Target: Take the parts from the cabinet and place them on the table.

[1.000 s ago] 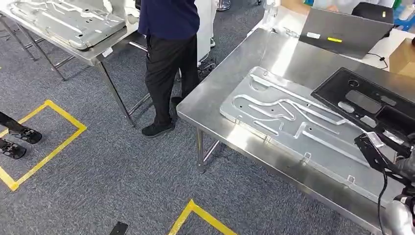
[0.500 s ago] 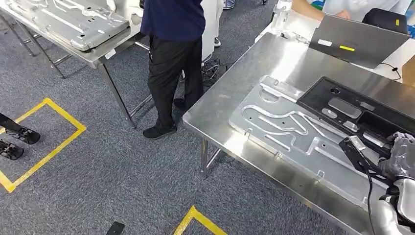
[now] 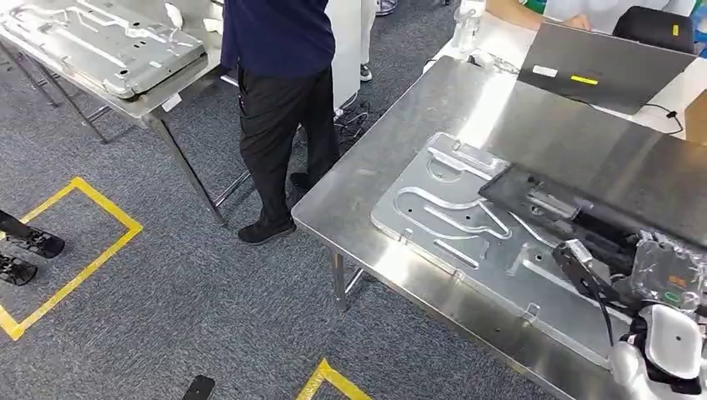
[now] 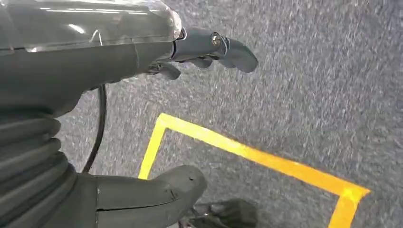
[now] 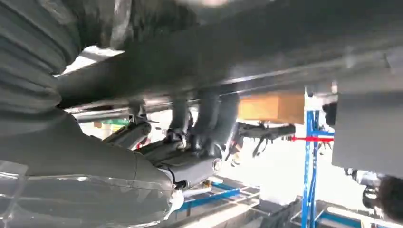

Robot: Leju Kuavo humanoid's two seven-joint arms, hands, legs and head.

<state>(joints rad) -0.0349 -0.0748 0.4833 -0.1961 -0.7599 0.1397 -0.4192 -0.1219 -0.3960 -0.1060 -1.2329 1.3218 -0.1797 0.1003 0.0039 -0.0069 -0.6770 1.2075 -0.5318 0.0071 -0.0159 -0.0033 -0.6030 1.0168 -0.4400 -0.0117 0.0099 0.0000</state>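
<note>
A long black panel part [image 3: 557, 206] hangs tilted over the steel table [image 3: 500, 100], its far end above a silver stamped plate [image 3: 442, 218] that lies flat there. My right hand [image 3: 663, 275] grips the panel's near end at the table's front right. In the right wrist view the right hand's [image 5: 157, 164] dark fingers [image 5: 209, 114] curl up around the edge of the black panel [image 5: 285, 52]. My left hand [image 4: 95, 61] hangs over the grey carpet, thumb [image 4: 157, 190] and fingers [image 4: 214, 47] apart, holding nothing.
A person in dark clothes [image 3: 279, 92] stands between the steel table and a second table [image 3: 158, 100] at upper left that bears another silver plate [image 3: 100, 42]. A grey laptop [image 3: 600, 62] and a bottle [image 3: 467, 25] sit at the back. Yellow tape [image 3: 83, 242] marks the carpet.
The view has shifted as the camera moved. My right hand has come further over the table, and the black panel now lies lower and more edge-on over the silver plate.
</note>
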